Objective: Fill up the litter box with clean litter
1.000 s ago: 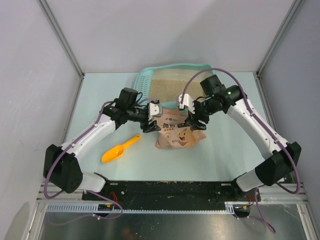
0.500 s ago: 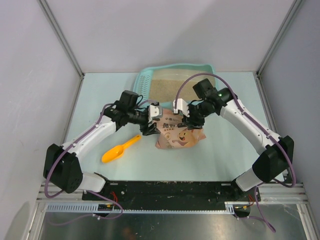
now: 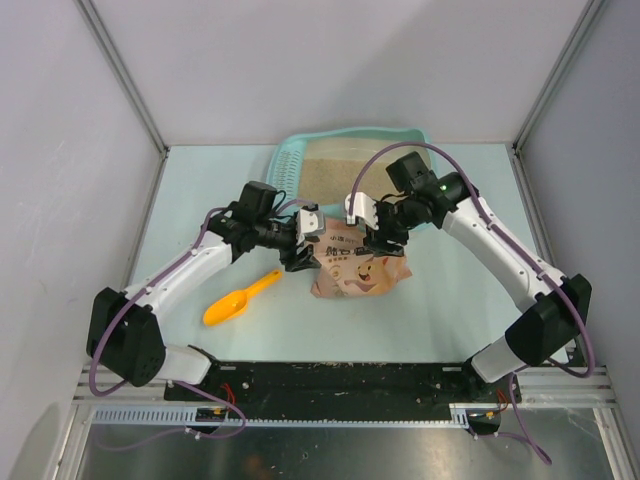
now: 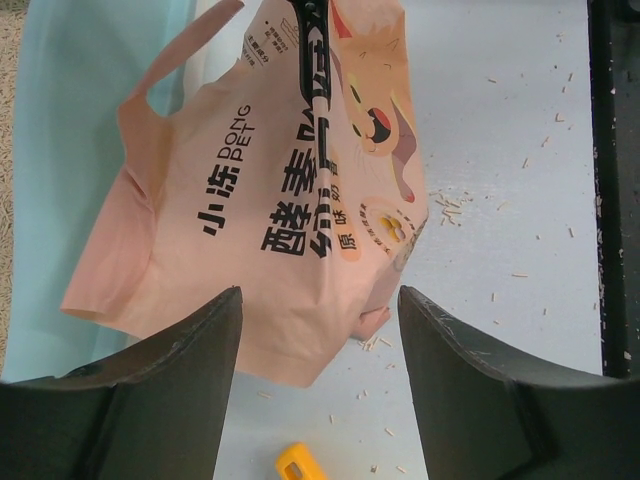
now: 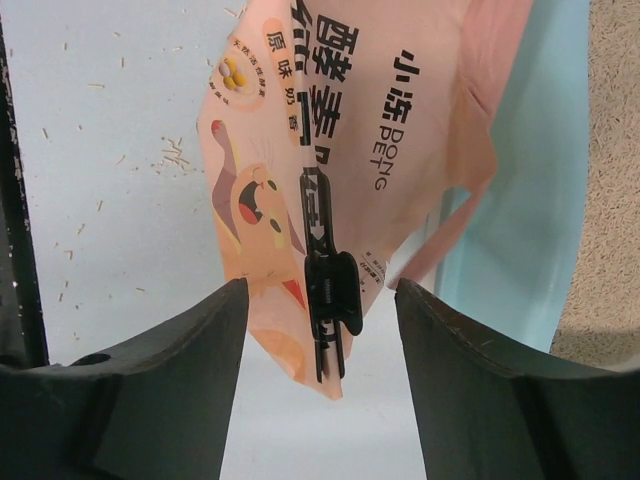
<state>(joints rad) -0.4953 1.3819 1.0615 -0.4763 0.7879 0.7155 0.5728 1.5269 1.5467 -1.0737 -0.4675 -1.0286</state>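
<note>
Litter: fine beige grains are lying inside the box, at the far middle of the table. The level is looking low against the high walls, so by my reading there is more to add.
Litter handling: it is loose and runs like sand. No jaw is going to pinch it, so it is moving only by bag or scoop.
Box: the teal tray is sitting with its slotted end to the left. It is looking stiff and steady and is needing no hold.
Bag: the pink bag is lying just in front of the box, between the two grippers. Whether it is touching the near wall, I cannot tell.
Bag handling: the film is soft, creasing and probably slick. It is sagging as if part full, so the weight is likely shifting once it tips.
Hold: the handle or top hem is suiting one jaw and a bottom corner the other. The flat printed face is offering nothing to pinch.
Clip: a thin black strip is running down the bag face. I cannot tell if it is sealing the mouth.
Left gripper: its fingers are standing apart, holding nothing, at the bag's left side.
Right gripper: its fingers are standing apart, holding nothing, at the bag's right side.
Scoop: the orange scoop is lying on the table left of the bag, well apart from the box and untouched.
</note>
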